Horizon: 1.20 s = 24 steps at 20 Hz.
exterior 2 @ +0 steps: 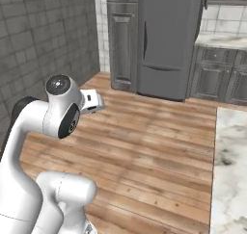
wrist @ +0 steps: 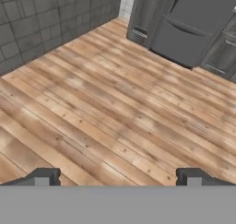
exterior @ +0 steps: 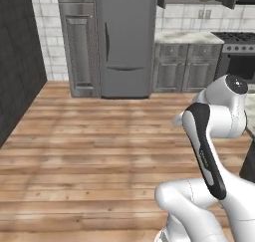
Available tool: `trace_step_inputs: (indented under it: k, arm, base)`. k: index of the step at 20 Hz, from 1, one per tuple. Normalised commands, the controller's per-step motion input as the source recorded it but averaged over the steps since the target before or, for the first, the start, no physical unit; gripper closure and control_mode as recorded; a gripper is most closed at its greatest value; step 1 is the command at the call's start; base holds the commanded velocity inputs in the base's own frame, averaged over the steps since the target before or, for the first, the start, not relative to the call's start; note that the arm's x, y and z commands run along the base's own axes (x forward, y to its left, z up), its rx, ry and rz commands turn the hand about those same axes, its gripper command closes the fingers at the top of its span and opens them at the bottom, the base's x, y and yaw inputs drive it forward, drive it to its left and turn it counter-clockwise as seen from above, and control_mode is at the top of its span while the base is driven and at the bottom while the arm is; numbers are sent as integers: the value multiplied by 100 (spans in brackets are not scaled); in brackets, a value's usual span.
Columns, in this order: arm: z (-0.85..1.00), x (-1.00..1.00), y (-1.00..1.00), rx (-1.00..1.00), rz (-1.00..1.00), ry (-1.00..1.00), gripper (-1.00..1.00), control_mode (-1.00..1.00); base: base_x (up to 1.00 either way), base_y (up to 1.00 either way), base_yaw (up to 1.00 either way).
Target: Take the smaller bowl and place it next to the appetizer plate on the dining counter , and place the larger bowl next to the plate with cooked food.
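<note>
One gripper (wrist: 118,178) shows in the hand view, its two dark fingertips (wrist: 42,177) set wide apart with nothing between them, looking down on bare floor. One tall grey refrigerator (exterior: 124,42) stands against the back wall, with one narrow grey pantry cabinet (exterior: 77,42) touching its left side. To its right runs a row of grey base cabinets (exterior: 187,66) under a pale marble worktop (exterior: 187,37), and one stove (exterior: 239,57) sits at the far right of that row. White tile covers the back wall, and a dark grey tiled wall (exterior 2: 43,45) closes the room on the left. The wooden plank floor (exterior: 89,156) lies open and wide between the robot and the refrigerator. The dining counter (exterior 2: 230,170), a white marble worktop with grey-brown veining, shows as one strip along the right edge of the right base view, its long edge bordering the floor and the visible part bare. In that view the arm's hand (exterior 2: 90,102) hangs over the floor, well apart from the counter.
</note>
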Motion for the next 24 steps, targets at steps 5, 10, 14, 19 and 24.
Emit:
trace_step_inputs:
  k: [5,10,14,19,24]
  arm:
    - [0,0,0,0,0,0,-100,100]
    - [0,0,0,0,0,0,-100,100]
    - [0,0,0,0,0,0,-100,100]
    - [0,0,0,0,0,0,-100,100]
    - [0,0,0,0,0,0,-100,100]
  base:
    - [100,-2,-19]
    - [100,-24,-12]
    - [100,-38,-6]
    - [100,-51,-4]
    - [100,-46,-5]
